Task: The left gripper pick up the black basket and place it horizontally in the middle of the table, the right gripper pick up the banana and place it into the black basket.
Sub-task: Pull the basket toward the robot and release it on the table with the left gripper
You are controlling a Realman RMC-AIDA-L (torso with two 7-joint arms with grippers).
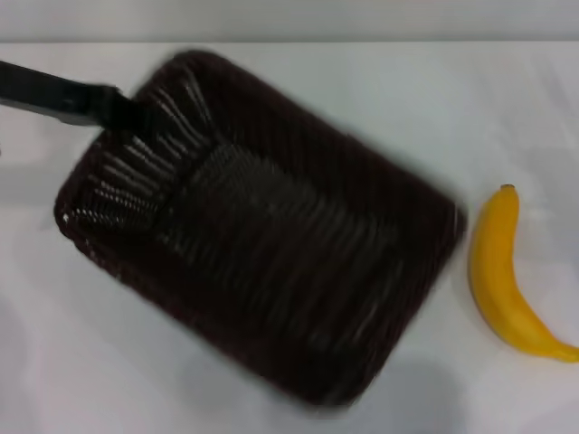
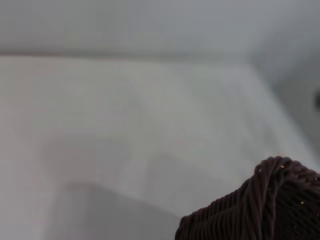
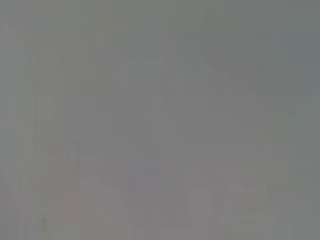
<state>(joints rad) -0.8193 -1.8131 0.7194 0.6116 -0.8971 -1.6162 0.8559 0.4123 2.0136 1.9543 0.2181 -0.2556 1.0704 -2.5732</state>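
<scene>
The black basket [image 1: 271, 244] fills the middle of the head view, lying at a slant and blurred, with a shadow under its near side. My left gripper [image 1: 122, 113] comes in from the far left and grips the basket's far left rim. A corner of the basket's braided rim also shows in the left wrist view [image 2: 260, 210]. The banana [image 1: 502, 276] lies on the white table [image 1: 362, 90] to the right of the basket, apart from it, stem pointing away from me. My right gripper is out of view.
The table's far edge runs along the top of the head view. The right wrist view shows only a plain grey surface.
</scene>
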